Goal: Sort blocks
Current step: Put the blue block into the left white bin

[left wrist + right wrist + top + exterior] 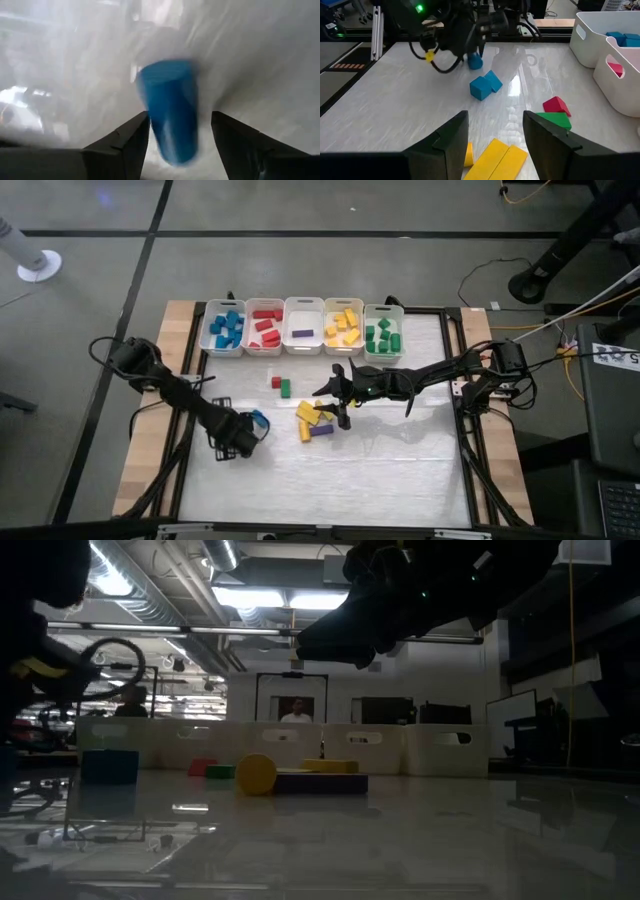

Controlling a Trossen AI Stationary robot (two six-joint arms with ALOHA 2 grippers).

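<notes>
A blue block (pixel 170 110) is framed between the left gripper (pixel 240 442)'s parted fingers, while the right gripper (pixel 335 402) is poised open-fingered above the yellow blocks (pixel 308 415) on the table (pixel 400 460), probably for picking.

Five bins (pixel 303 326) stand in a row along the far side of the bench (pixel 400 470), each holding blocks. Near of them, two loose blocks (pixel 281 385) lie together. To their right a small cluster (pixel 315 420) lies under the right gripper (pixel 335 402). The left gripper (pixel 250 432) sits at near left over a single block (pixel 170 112).
</notes>
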